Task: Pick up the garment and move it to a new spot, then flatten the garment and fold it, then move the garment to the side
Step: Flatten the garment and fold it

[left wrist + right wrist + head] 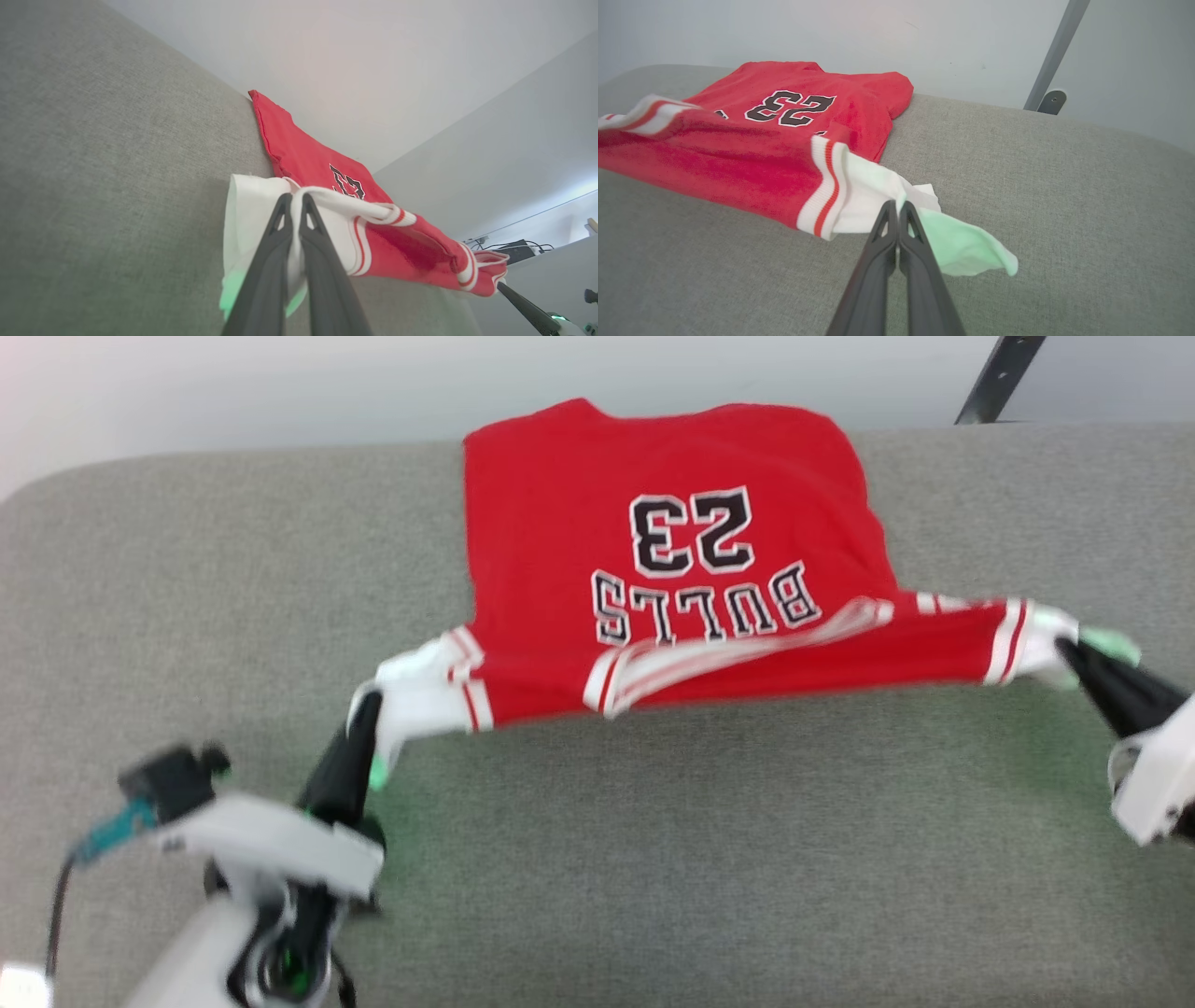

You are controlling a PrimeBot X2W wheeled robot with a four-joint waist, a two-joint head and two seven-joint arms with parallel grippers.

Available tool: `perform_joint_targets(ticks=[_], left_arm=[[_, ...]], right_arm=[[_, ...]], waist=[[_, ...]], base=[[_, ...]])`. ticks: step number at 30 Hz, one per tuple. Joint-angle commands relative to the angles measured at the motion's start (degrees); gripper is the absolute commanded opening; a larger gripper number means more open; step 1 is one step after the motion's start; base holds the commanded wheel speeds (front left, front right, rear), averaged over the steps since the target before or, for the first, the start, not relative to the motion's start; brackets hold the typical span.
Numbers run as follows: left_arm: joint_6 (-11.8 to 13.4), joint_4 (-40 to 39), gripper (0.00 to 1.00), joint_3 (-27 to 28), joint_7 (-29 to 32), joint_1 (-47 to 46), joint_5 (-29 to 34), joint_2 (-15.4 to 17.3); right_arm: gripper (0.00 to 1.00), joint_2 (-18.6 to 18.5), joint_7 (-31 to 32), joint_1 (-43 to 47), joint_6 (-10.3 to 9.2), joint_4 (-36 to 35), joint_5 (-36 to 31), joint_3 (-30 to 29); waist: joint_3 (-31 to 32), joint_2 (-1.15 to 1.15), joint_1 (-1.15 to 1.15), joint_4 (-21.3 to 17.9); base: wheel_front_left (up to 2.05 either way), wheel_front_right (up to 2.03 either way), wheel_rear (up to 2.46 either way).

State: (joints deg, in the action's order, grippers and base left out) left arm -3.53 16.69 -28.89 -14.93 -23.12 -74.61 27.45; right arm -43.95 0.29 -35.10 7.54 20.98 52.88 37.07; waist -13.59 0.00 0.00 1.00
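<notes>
The garment is a red jersey with black "BULLS 23" lettering, lying on the grey cushioned surface with its hem at the far edge. Its shoulder end is lifted and stretched between my two grippers. My left gripper is shut on the white lining at the left shoulder. My right gripper is shut on the white lining at the right shoulder. In the left wrist view my fingers pinch the white cloth. In the right wrist view the dark fingers clamp the pale fabric.
A pale wall runs behind the cushion's far edge. A dark slanted metal post stands at the back right, seen as a grey post in the right wrist view. Bare grey cushion lies in front of the jersey.
</notes>
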Motion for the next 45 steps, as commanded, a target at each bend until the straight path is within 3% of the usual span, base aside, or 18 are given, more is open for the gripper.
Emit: perform_joint_targets(ticks=[1,11,15,24,32,45], left_arm=[[1.18,-2.82,0.00,1.24,-0.31,4.02,0.39,0.56],[6.79,-18.83,0.00,6.29,-0.32,21.36,1.94,3.73],[9.02,-24.71,0.00,8.28,-0.32,27.24,2.40,4.99],[12.71,-29.71,0.00,7.93,0.35,31.90,4.86,6.67],[14.22,-23.82,0.00,2.84,3.12,26.47,10.37,6.01],[18.39,-15.72,0.00,-4.90,9.96,19.72,19.03,7.02]], right_arm=[[0.00,-0.51,1.39,3.73,-0.10,-2.53,-0.67,-2.61],[0.00,2.46,14.76,23.99,-0.10,-20.99,-8.31,-19.10],[0.00,5.98,20.86,31.36,-0.10,-29.55,-11.65,-26.10],[0.00,12.82,31.24,40.43,-0.10,-41.85,-16.80,-33.86],[0.00,14.65,34.96,38.23,-0.10,-39.30,-17.78,-30.76],[0.00,13.43,31.37,32.21,-0.10,-26.43,-17.04,-21.90]], waist=[[0.86,0.00,0.00,-0.82],[1.55,0.00,0.00,-3.32],[1.31,0.00,0.00,-3.71],[0.07,0.00,0.00,-3.31],[-1.68,0.00,0.00,-3.38],[-5.25,0.00,0.00,-2.60]], base=[[0.00,0.00,0.00],[0.00,0.00,0.00],[0.00,0.00,0.00],[0.00,0.00,0.00],[0.00,0.00,0.00],[0.00,0.00,0.00]])
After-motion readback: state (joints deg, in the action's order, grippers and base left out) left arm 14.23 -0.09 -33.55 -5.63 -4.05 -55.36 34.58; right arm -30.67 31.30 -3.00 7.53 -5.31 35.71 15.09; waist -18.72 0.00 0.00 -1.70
